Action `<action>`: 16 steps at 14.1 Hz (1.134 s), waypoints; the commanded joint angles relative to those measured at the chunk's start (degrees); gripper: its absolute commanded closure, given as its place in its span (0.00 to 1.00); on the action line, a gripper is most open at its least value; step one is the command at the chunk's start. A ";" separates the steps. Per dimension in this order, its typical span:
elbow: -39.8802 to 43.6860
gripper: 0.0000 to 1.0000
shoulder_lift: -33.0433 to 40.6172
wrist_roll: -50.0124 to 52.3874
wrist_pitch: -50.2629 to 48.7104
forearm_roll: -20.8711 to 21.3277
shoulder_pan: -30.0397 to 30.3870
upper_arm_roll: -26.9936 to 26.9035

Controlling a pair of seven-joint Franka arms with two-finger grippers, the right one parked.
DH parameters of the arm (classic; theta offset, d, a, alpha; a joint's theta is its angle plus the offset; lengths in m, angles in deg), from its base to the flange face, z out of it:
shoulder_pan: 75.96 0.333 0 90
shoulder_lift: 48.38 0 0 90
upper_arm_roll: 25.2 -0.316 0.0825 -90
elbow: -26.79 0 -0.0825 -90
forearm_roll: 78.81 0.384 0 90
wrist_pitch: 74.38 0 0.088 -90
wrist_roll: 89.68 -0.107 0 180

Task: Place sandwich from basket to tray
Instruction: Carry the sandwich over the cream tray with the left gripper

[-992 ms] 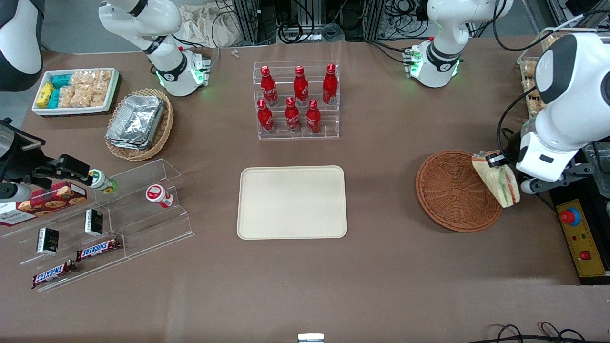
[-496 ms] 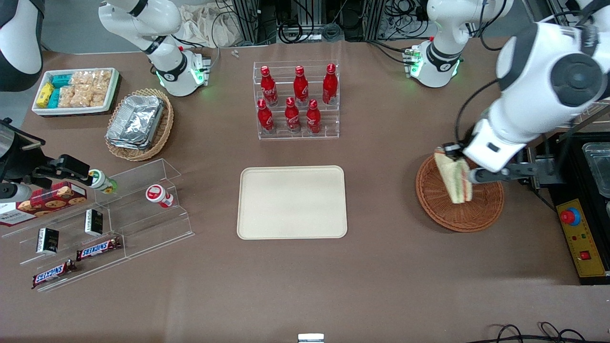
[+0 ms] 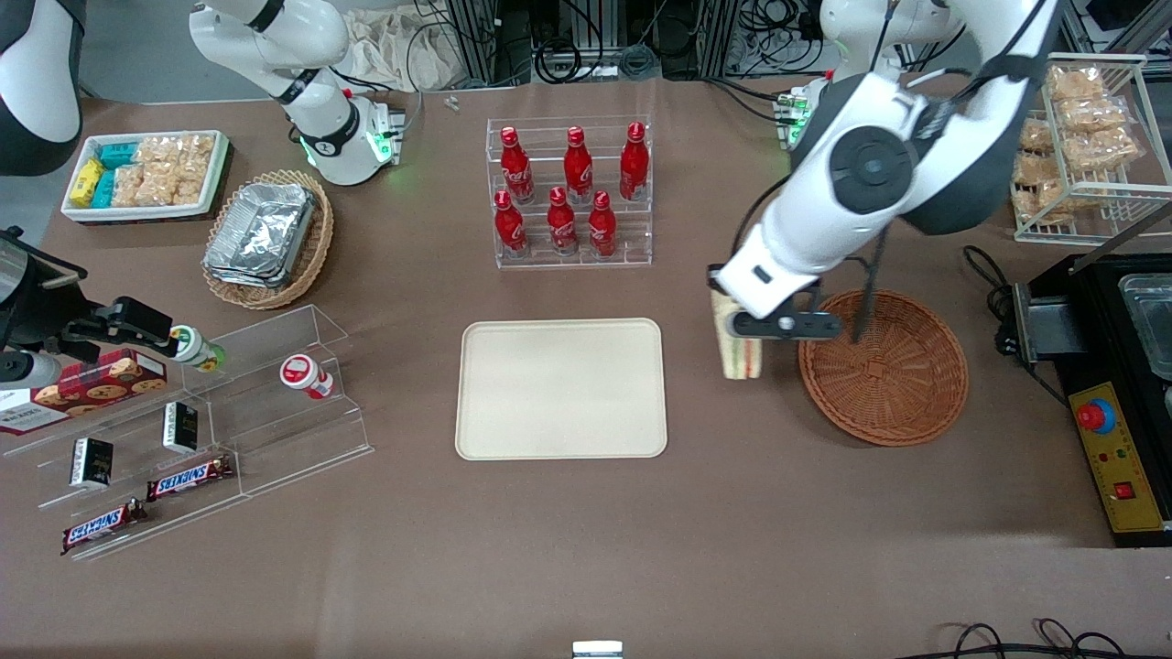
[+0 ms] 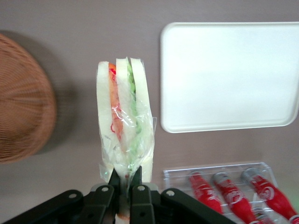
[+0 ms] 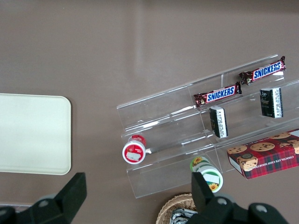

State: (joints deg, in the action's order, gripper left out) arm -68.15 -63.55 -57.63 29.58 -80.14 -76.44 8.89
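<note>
My left gripper [image 3: 738, 322] [image 4: 125, 179] is shut on the wrapped triangular sandwich [image 3: 740, 352] [image 4: 124, 119], pinching its plastic wrap at the narrow end. The sandwich hangs above the bare table between the reddish-brown wicker basket [image 3: 884, 366] [image 4: 21, 100] and the cream tray [image 3: 561, 387] [image 4: 229, 74]. Its white bread and orange and green filling show along the cut edge. Nothing lies in the basket or on the tray.
A clear rack of red bottles [image 3: 569, 192] [image 4: 233, 191] stands farther from the front camera than the tray. Toward the parked arm's end are a tan basket with foil containers [image 3: 267, 238], a white snack tray [image 3: 146, 174] and clear shelves with snacks [image 3: 183, 430].
The left arm has carried the sandwich from the basket's outer edge across the basket and out of it, toward the tray. The basket now stands uncovered.
</note>
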 commanded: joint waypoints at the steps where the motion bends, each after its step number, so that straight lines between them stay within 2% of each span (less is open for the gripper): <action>1: 2.04 1.00 -5.46 3.37 3.34 2.37 -3.99 0.63; 4: 2.65 1.00 -11.70 5.22 9.22 3.95 -6.10 0.63; 8: 2.83 1.00 -18.12 10.57 15.38 12.56 -8.13 0.55; 16: 3.01 1.00 -25.07 11.28 24.00 15.65 -9.36 0.46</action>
State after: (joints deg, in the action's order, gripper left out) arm -67.10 -86.86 -48.29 52.44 -66.20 -84.53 9.25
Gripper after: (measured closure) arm 0.885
